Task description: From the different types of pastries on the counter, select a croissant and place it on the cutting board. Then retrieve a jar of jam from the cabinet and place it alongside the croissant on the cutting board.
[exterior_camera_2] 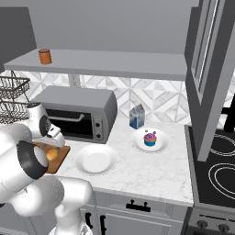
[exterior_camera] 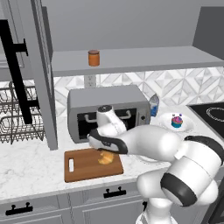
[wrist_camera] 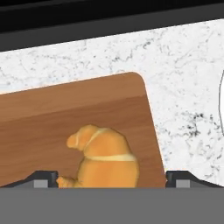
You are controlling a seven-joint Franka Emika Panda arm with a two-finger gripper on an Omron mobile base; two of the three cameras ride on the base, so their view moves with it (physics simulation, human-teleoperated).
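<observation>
Our gripper point(wrist_camera: 111, 181) is open wide over the croissant point(wrist_camera: 105, 159) lying on the cutting board point(exterior_camera: 85, 168), but going up we could bump the croissant off, and the jar of jam point(exterior_camera: 93, 57) sits far up in the cabinet point(exterior_camera: 131, 61).

- The white arm rises from the base, bends at a dark elbow joint and reaches forward and down, its forearm lying nearly level.
- The wrist turns downward, so the hand points toward the surface below it.
- The gripper point(wrist_camera: 112, 177) has its jaws spread wide; the two dark fingertips point(wrist_camera: 41, 178) sit far apart near opposite sides of the hand view.
</observation>
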